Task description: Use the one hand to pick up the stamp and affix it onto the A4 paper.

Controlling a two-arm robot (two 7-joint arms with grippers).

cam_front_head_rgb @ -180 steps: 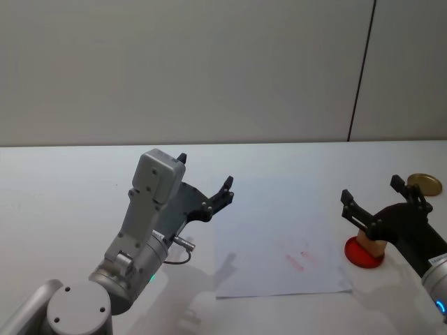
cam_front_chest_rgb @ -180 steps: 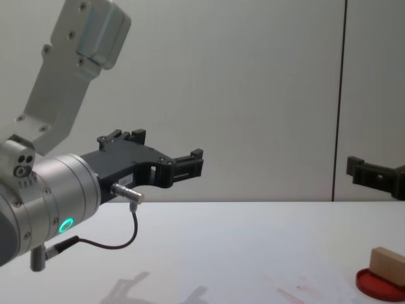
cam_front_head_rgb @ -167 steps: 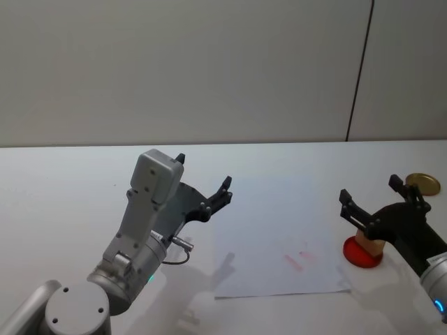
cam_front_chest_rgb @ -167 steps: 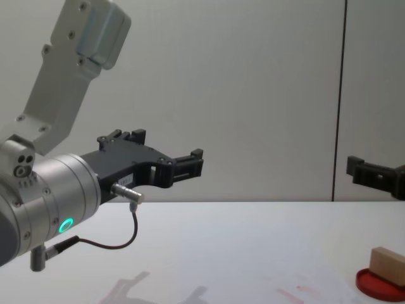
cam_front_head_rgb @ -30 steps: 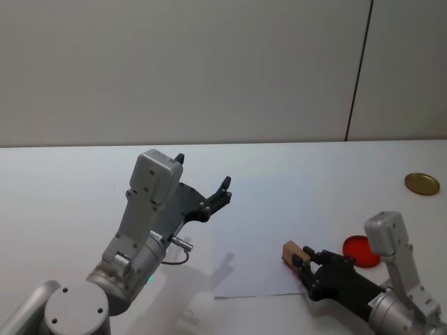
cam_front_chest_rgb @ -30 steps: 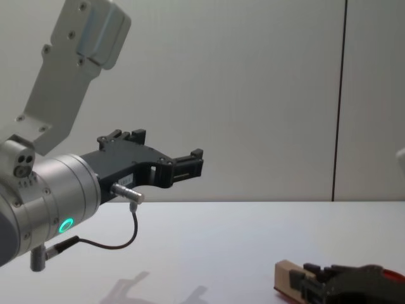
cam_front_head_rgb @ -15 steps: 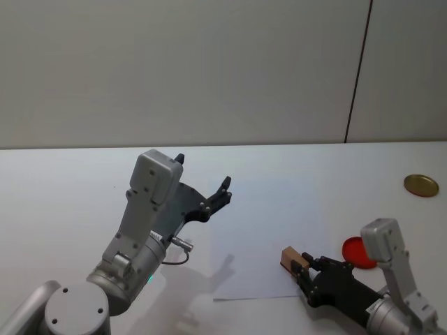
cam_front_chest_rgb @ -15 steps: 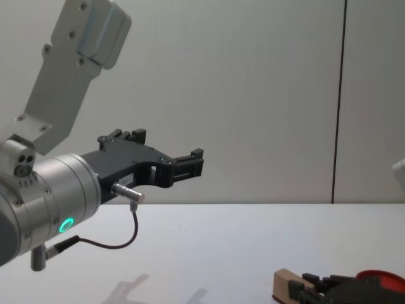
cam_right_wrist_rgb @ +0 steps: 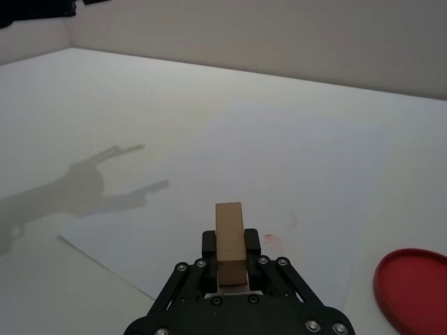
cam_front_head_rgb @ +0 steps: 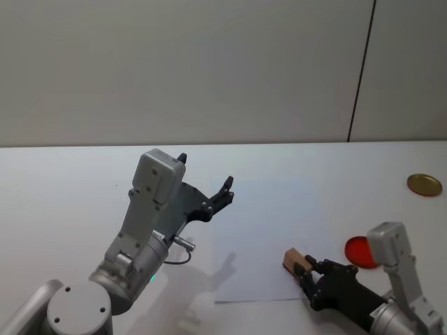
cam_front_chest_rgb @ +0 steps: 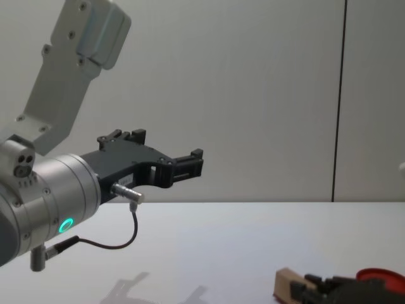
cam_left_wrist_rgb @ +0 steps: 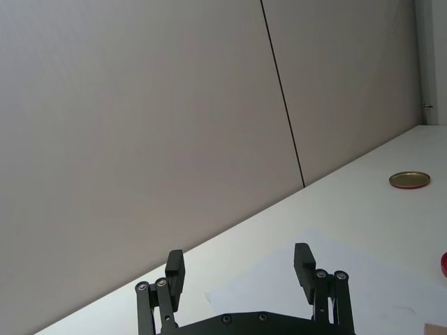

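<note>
The stamp is a small tan wooden block, and my right gripper is shut on it. It sits low over the front right part of the A4 paper; I cannot tell whether it touches the sheet. The right wrist view shows the stamp sticking out of the gripper, with a faint red smudge on the paper beside it. From the chest view, the stamp juts out of the right gripper. My left gripper is held up, open and holding nothing, left of the paper.
A flat red disc lies on the table right of the paper, close to my right arm. A gold round lid lies at the far right. The left arm's shadow falls on the table and the paper's left edge.
The right gripper was open high above the stamp on the red disc; now it is shut on the stamp, left of the disc over the paper. It has barely shifted this last second. The left arm is still.
</note>
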